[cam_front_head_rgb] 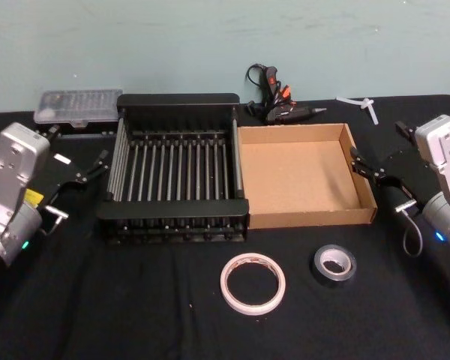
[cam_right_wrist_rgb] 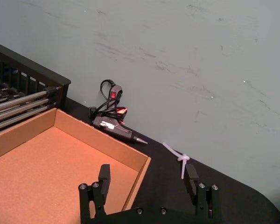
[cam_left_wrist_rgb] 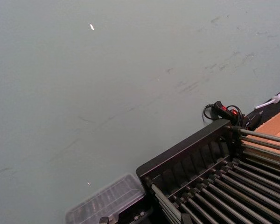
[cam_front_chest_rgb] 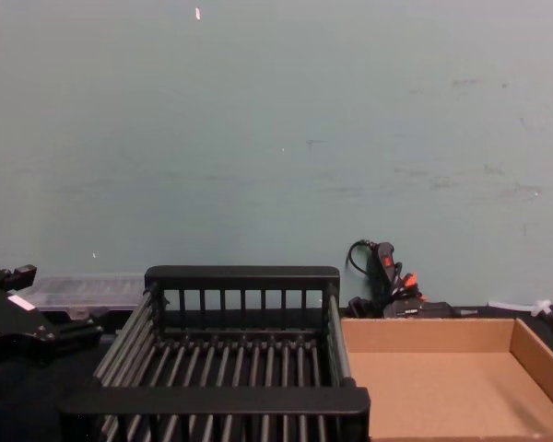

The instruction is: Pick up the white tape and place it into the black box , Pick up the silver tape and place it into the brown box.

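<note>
The white tape [cam_front_head_rgb: 253,283] lies flat on the black table, in front of the black box [cam_front_head_rgb: 172,205]. To its right lies the smaller silver tape [cam_front_head_rgb: 334,263], in front of the brown box [cam_front_head_rgb: 312,217]. The two boxes stand side by side with nothing in them. My left gripper [cam_front_head_rgb: 97,165] hovers open just left of the black box, well back from both rolls. At the brown box's right wall my right gripper [cam_front_head_rgb: 366,165] is open, and its fingers [cam_right_wrist_rgb: 104,176] stand wide apart with nothing between them.
A black glue gun [cam_front_head_rgb: 276,105] with a coiled cord lies behind the boxes by the teal wall. A clear plastic case [cam_front_head_rgb: 79,106] sits at the back left, and a small white plastic piece [cam_front_head_rgb: 364,103] at the back right.
</note>
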Robot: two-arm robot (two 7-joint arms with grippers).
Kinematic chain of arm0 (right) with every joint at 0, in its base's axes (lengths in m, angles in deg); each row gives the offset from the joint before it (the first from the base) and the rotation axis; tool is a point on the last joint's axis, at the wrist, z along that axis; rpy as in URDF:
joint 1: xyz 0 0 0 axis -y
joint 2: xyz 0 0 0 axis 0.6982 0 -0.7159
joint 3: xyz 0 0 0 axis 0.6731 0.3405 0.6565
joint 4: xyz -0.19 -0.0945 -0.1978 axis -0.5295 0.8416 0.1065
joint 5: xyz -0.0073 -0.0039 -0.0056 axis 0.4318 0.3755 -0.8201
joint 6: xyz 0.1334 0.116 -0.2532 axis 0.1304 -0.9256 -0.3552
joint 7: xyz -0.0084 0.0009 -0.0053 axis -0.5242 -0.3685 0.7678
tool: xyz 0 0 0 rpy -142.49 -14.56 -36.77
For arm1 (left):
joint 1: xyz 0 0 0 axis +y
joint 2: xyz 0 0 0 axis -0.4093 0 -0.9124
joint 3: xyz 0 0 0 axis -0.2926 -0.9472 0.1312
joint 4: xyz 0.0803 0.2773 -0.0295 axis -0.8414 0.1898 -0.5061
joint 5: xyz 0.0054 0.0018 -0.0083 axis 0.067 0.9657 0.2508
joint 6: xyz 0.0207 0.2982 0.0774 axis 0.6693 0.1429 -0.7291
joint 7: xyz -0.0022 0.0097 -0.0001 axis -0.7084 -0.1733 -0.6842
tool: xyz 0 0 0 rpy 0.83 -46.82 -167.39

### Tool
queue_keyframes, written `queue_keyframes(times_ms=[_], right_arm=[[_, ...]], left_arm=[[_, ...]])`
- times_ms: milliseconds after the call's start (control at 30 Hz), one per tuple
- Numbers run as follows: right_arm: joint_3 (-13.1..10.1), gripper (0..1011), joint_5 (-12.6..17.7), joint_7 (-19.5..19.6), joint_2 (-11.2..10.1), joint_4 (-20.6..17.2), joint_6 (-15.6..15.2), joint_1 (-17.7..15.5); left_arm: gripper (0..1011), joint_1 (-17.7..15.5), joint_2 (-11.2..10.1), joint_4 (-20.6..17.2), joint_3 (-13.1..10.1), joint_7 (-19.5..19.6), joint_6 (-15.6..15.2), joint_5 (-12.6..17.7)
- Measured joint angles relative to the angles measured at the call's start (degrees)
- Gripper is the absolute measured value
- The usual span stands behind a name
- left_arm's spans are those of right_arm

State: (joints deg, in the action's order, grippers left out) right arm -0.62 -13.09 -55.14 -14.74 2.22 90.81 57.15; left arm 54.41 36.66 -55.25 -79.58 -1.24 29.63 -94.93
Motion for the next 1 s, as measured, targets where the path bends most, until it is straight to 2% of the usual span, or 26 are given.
queue_keyframes(times_ms=[1000], right_arm=[[0.00,1002,0.00,0.00,0.00,0.00,0.00,0.00]], left_arm=[[1001,0.00,0.00,0.00,0.00,0.00,0.00,0.00]])
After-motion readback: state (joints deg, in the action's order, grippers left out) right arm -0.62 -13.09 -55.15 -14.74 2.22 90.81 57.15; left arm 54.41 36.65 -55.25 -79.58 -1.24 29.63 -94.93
